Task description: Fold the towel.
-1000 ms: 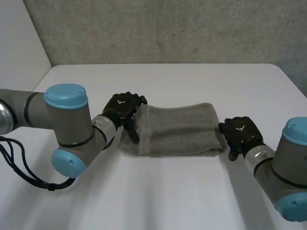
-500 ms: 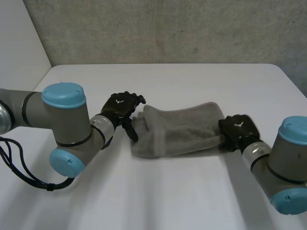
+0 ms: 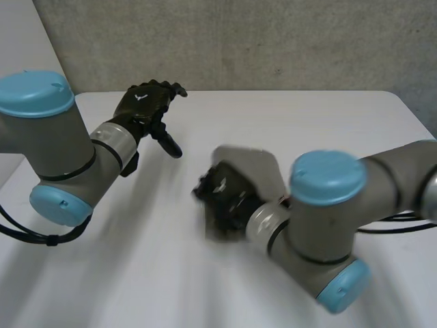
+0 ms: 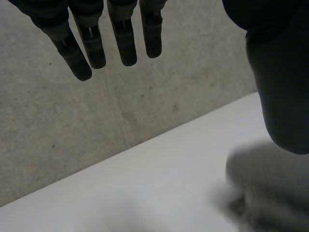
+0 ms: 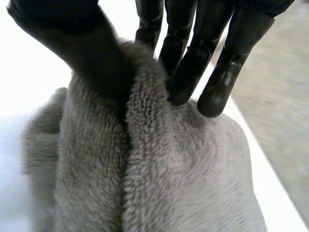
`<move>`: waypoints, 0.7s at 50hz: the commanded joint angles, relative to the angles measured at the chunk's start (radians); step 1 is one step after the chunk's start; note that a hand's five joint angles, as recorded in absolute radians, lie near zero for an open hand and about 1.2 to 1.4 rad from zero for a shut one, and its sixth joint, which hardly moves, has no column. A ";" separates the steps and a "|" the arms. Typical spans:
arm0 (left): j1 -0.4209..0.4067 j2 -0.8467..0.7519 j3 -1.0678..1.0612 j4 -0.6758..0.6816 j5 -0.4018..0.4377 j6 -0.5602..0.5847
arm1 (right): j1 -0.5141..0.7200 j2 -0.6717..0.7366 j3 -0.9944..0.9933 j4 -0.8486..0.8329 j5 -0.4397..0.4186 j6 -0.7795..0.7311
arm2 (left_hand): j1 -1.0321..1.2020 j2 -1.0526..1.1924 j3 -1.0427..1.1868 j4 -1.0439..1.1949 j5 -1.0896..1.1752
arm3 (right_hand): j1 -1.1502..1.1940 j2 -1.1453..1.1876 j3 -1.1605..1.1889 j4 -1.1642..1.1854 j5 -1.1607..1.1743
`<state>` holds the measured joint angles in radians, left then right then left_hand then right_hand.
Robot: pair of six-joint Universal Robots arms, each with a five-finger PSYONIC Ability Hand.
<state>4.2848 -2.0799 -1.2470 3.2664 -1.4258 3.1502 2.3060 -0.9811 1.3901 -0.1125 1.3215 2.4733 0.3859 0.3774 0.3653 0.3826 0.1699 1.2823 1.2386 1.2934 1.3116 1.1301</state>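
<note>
On the white table (image 3: pixel 328 116), the grey terry towel (image 3: pixel 252 169), stretched out between the hands a second ago, has been bunched near the middle, its right end carried leftward. The black right hand (image 3: pixel 222 198) is clamped on a towel ridge, thumb against fingers. The black left hand (image 3: pixel 147 102) has been lifted away, fingers straight, holding nothing. A crosswise fold is judged nearly laid.
</note>
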 commanded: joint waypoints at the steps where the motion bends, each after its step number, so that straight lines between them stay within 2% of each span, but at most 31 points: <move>1: 0.003 -0.009 -0.002 0.001 0.002 -0.036 | 0.024 0.019 0.035 0.034 -0.002 -0.097 | -0.061 -0.052 -0.040 -0.058 -0.019 | -1.108 -1.064 -1.119 -1.137 -1.130; 5: 0.000 -0.017 -0.003 0.002 0.002 -0.038 | 0.006 -0.036 0.066 0.017 0.030 -0.056 | -0.061 -0.052 -0.040 -0.058 -0.019 | -1.108 -1.064 -1.119 -1.137 -1.130; 10: -0.014 -0.037 0.000 0.004 0.002 -0.041 | -0.080 -0.122 0.119 -0.009 0.038 0.047 | -0.061 -0.052 -0.040 -0.058 -0.019 | -1.108 -1.064 -1.119 -1.137 -1.130; 12: -0.023 -0.049 0.000 0.006 0.002 -0.058 | -0.138 -0.174 0.139 -0.019 0.038 0.152 | -0.061 -0.052 -0.040 -0.058 -0.019 | -1.108 -1.064 -1.119 -1.137 -1.130; 15: -0.037 -0.057 0.001 0.007 0.002 -0.076 | -0.171 -0.191 0.139 -0.019 0.038 0.217 | -0.061 -0.052 -0.040 -0.058 -0.019 | -1.108 -1.064 -1.119 -1.137 -1.130; 17: -0.074 -0.081 0.009 0.007 0.001 -0.125 | -0.238 -0.205 0.127 -0.012 0.033 0.341 | -0.058 -0.049 -0.037 -0.055 -0.016 | -1.108 -1.064 -1.119 -1.137 -1.130; 18: -0.074 -0.081 0.009 0.007 0.001 -0.125 | -0.238 -0.205 0.127 -0.012 0.033 0.342 | -0.058 -0.049 -0.037 -0.055 -0.016 | -1.108 -1.064 -1.119 -1.137 -1.130; 20: -0.106 -0.107 0.018 0.007 0.001 -0.162 | -0.269 -0.179 0.103 0.005 0.019 0.430 | -0.055 -0.046 -0.034 -0.052 -0.014 | -1.108 -1.064 -1.119 -1.137 -1.130; 23: -0.137 -0.133 0.029 0.007 -0.007 -0.174 | -0.283 -0.115 0.080 0.042 0.001 0.467 | -0.055 -0.046 -0.034 -0.052 -0.014 | -1.108 -1.064 -1.119 -1.137 -1.130; 35: -0.230 -0.247 0.044 0.010 -0.012 -0.165 | -0.307 0.024 0.041 0.086 -0.016 0.480 | -0.046 -0.038 -0.026 -0.043 -0.005 | -1.108 -1.064 -1.119 -1.137 -1.130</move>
<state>4.1024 -2.2605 -1.2074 3.2765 -1.4339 2.9741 2.0051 -1.0260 1.4456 -0.0359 1.3092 2.9570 0.3858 0.3774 0.3653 0.3826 0.1702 0.2325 0.2435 0.2441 0.2506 0.0598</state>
